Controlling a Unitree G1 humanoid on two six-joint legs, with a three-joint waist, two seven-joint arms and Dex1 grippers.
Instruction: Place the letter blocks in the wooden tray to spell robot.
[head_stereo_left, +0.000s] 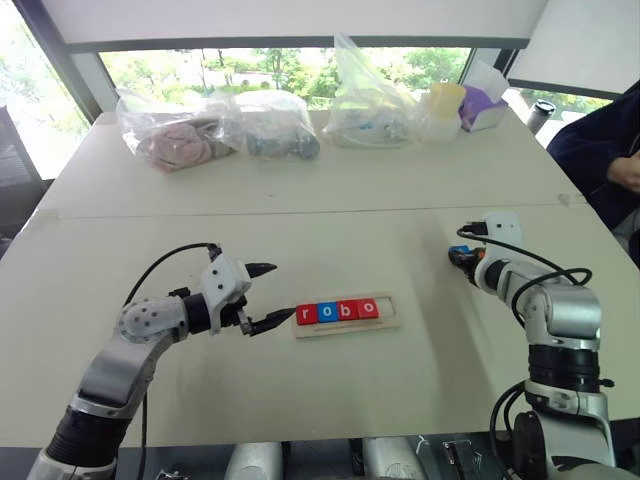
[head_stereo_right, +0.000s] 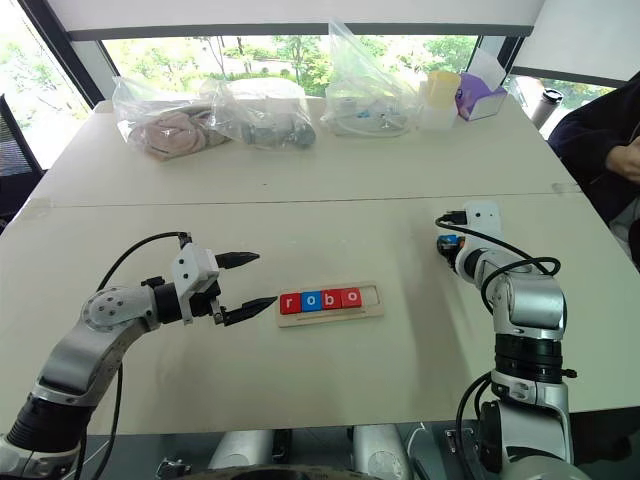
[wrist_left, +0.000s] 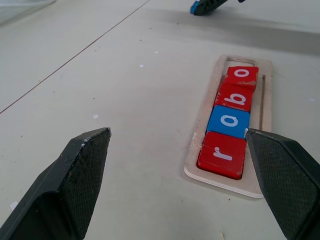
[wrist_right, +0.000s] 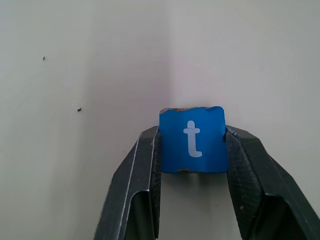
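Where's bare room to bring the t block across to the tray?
Bare table lies between the right pincer, shut on the t block, and the wooden tray, whose right end slot is free. The tray's left end is crowded by the open left pincer.

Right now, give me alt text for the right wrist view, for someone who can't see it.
A small blue letter block with a white lowercase t is clamped between the two black fingers of the right tool. Behind it is a plain pale table surface with a few tiny dark specks.
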